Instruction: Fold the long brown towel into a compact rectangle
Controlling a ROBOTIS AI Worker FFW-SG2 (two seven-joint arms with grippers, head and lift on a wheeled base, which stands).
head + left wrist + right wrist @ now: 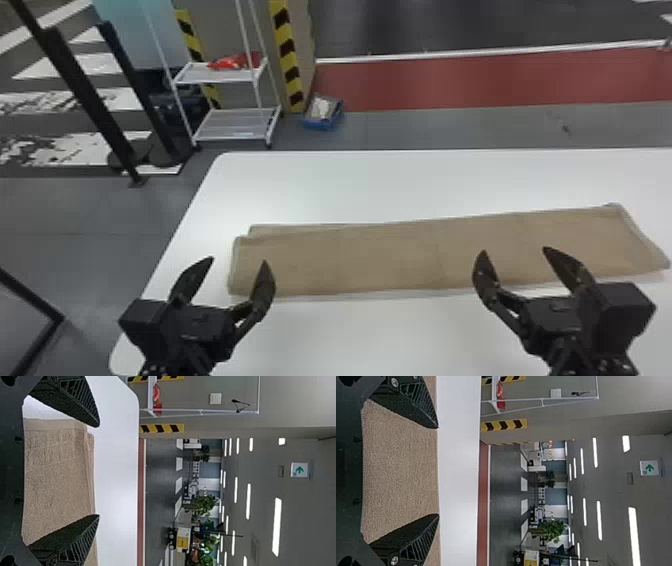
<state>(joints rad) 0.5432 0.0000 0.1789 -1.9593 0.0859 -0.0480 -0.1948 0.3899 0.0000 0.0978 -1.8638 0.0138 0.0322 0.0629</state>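
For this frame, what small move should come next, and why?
Probably lower the left end effector and grip the towel's left end, ready to fold it inward. The towel lies flat in a long strip across the table, and that end effector is open and empty, with the strip's left edge showing between its fingertips in the head view.

Industrial hall: hazard stripes (pixel 288 62), red floor lane (pixel 450 82)

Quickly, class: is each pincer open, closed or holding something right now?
Left pincer: open, holding nothing.
Right pincer: open, holding nothing.
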